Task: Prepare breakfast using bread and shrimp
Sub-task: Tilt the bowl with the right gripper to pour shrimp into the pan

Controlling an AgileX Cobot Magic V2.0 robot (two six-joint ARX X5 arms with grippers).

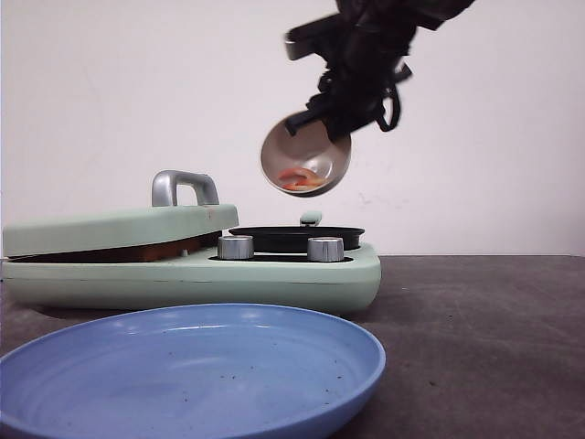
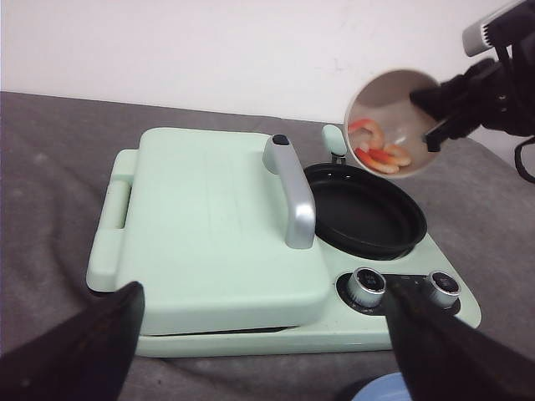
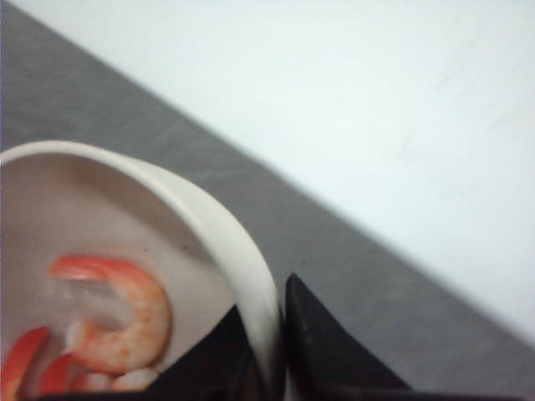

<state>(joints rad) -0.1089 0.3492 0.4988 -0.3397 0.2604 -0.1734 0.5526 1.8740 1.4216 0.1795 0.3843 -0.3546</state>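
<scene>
My right gripper [image 1: 309,117] is shut on the rim of a beige bowl [image 1: 306,155] and holds it tilted in the air above the black round pan [image 1: 292,236]. Pink-orange shrimp [image 1: 302,178] lie in the low side of the bowl. They also show in the left wrist view [image 2: 376,154] and the right wrist view [image 3: 125,322], where one finger is inside and one outside the bowl's rim [image 3: 251,276]. My left gripper [image 2: 263,292] is open and empty, in front of the green appliance. The bread is hidden; only a brown strip [image 1: 155,249] shows under the closed lid.
The pale green appliance has a closed lid [image 2: 209,217] with a silver handle [image 2: 292,196] and two silver knobs [image 1: 236,247] [image 1: 325,249]. A large blue plate [image 1: 183,375] lies nearest the camera. A white wall stands behind the grey table.
</scene>
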